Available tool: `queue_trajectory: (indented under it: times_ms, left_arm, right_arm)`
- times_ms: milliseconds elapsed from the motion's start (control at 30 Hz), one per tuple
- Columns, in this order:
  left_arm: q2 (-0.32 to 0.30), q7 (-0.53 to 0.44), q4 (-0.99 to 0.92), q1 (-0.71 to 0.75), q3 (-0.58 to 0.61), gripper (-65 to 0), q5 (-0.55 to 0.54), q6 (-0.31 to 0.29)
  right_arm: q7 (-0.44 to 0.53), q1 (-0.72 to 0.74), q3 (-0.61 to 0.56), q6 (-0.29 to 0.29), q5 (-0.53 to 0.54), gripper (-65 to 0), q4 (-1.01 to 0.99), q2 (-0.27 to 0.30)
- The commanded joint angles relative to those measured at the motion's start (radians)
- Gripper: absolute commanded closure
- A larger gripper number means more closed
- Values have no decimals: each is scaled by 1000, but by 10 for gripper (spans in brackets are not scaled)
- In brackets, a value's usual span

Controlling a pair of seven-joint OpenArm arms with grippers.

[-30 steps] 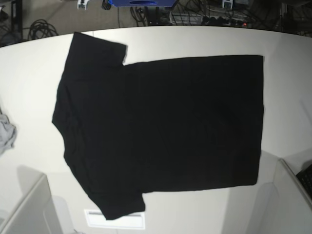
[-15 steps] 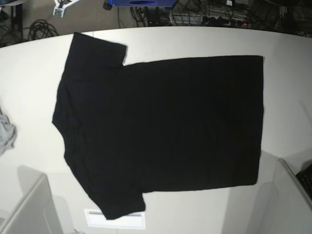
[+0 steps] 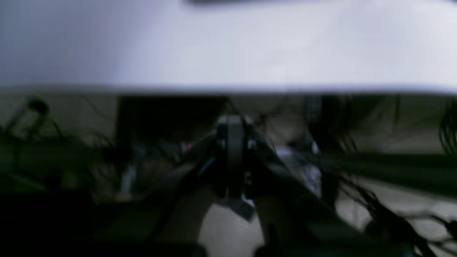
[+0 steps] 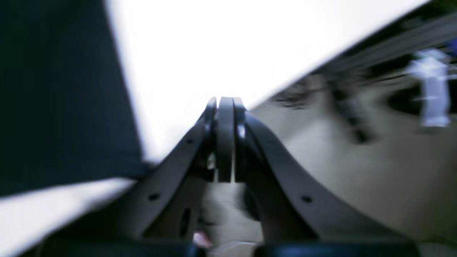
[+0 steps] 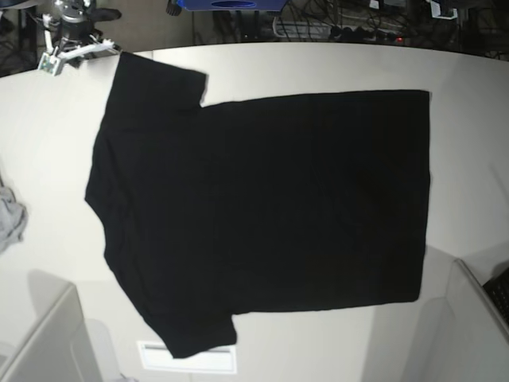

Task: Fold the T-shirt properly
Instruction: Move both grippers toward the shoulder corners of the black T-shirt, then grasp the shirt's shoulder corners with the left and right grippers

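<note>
Since the earlier frame, right gripper [image 5: 70,49], jaws pressed together, has reached the counter's [image 5: 477,135] far left corner. Near to far, the T-shirt [image 5: 262,207] lies flat mid-counter; open before pinching that sleeve. Left gripper [image 3: 234,157] is likewise closed.

black curved gripper [image 4: 225,107] fingers (round holes)

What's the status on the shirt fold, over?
Right gripper shut, empty, beside the sleeve. Left gripper shut, empty, off the far table edge. T-shirt flat, unfolded, plain side up. Grey cloth lies apart, not blocking.
</note>
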Motion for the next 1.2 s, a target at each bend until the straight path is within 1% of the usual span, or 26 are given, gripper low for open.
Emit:
queue_trajectory:
  times_ms: [0,33,67,133,200,267,333,367,400,433,467,533,600,633,733,800,967,1100,1167]
  left_arm:
    - [6,-13,12,5,-18,0,-21,3]
    - [11,-13,12,-7,-33,0,-37,3]
    - [13,-12,9,-16,-50,0,-52,3]
    - [17,-12,9,-22,-78,0,-64,3]
    - [22,-12,9,-24,-107,0,-66,8]
    - [43,-12,9,-32,-128,0,-66,8]
    - [62,-13,6,-55,-140,0,-67,8]
    - [63,-13,3,-58,-140,0,-67,8]
    - [62,-13,1,-58,-139,0,-67,8]
    - [62,-13,1,-59,-139,0,-67,8]
    - [62,-13,1,-61,-136,0,-67,8]
    - [62,-12,1,-62,-133,0,-67,5]
    - [60,-12,-1,-64,-130,0,-75,5]
    - [60,-12,-1,-65,-130,0,-92,5]
    - [60,-12,-1,-65,-140,0,-179,5]
    - [60,-12,-1,-65,-142,0,-213,5]
    - [49,-12,-2,-65,-142,0,-219,5]
    - [49,-12,-2,-65,-140,0,-221,5]
    - [49,-12,-2,-65,-140,0,-222,5]
  right_arm:
    - [26,-2,3,1,29,0,16,10]
    - [26,4,1,7,81,0,16,10]
    - [26,13,1,33,137,0,16,10]
    - [15,29,9,111,238,0,14,11]
    - [-48,45,11,177,336,0,14,13]
    - [-128,76,12,223,404,-5,10,34]
    - [-197,107,14,258,471,-165,-13,53]
    - [-214,117,28,271,496,-221,-21,54]
    - [-228,130,51,280,523,-257,-29,51]
    - [-238,142,72,281,545,-264,-36,48]
    - [-246,151,90,281,565,-257,-43,48]
    - [-257,168,117,283,591,-255,-66,54]
    - [-257,188,146,295,595,-257,-99,54]
    - [-257,199,158,303,595,-257,-118,54]
    - [-298,234,190,335,591,-257,-179,56]
    - [-310,260,218,344,589,-257,-230,56]
    - [-320,303,235,350,589,-257,-334,110]
    - [-335,303,233,352,589,-257,-362,125]
    - [-352,300,233,378,589,-257,-363,125]
